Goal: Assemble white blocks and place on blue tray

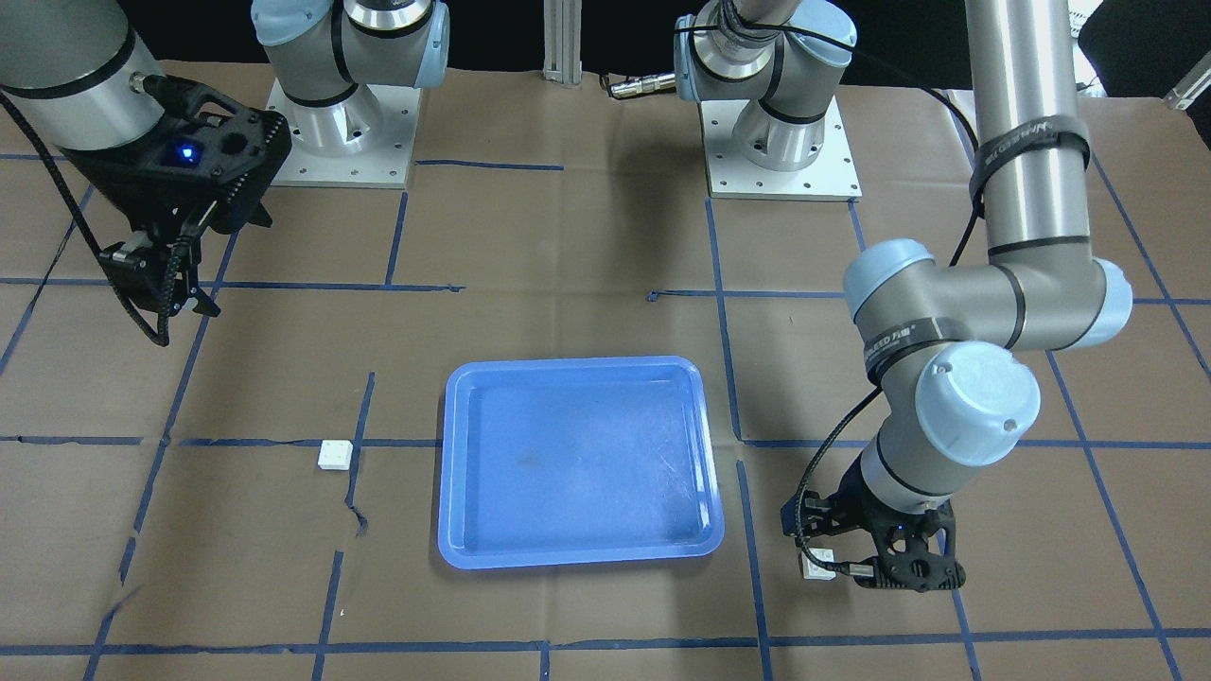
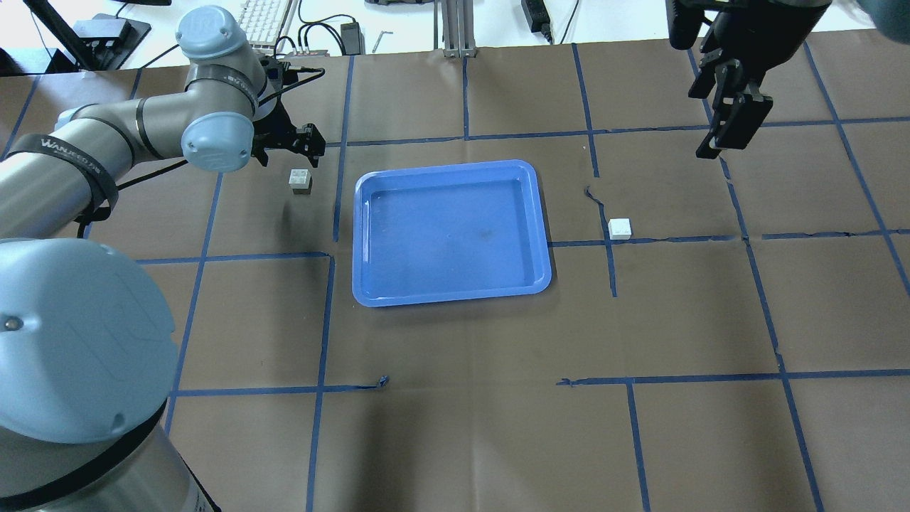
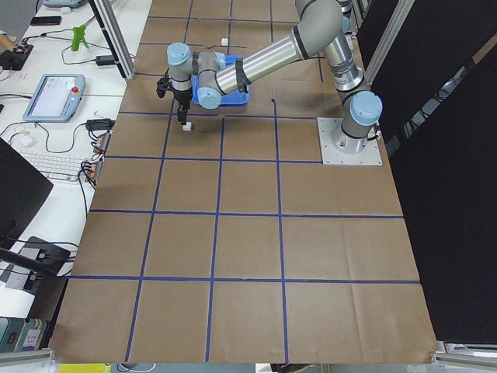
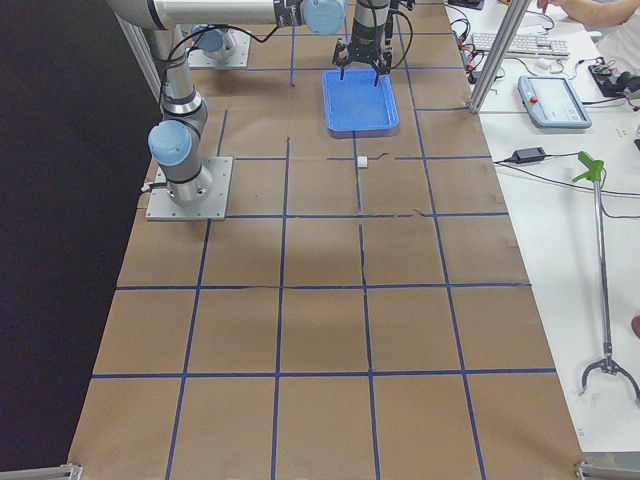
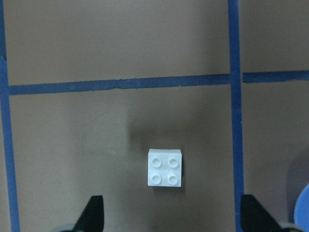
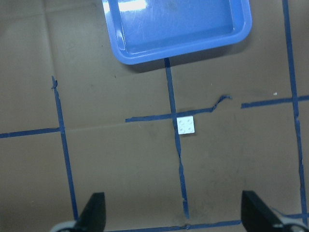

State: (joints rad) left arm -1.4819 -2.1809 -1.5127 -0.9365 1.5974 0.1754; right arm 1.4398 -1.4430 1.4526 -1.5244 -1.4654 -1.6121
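One white block [image 2: 301, 181] lies on the table left of the blue tray [image 2: 451, 231]. My left gripper [image 2: 306, 142] hovers just above it, open and empty; in the left wrist view the block [image 5: 165, 167] sits between and ahead of the fingertips [image 5: 94, 212]. In the front view this block [image 1: 816, 565] is beside the left gripper [image 1: 889, 558]. The other white block [image 2: 620, 227] lies right of the tray, also seen in the front view [image 1: 335, 455] and the right wrist view [image 6: 186, 125]. My right gripper [image 2: 732, 107] is open, empty and high above the table.
The tray [image 1: 577, 463] holds nothing. Brown paper with blue tape lines covers the table. The arm bases [image 1: 781, 142] stand at the robot's edge. A keyboard and cables [image 2: 270, 21] lie beyond the far edge.
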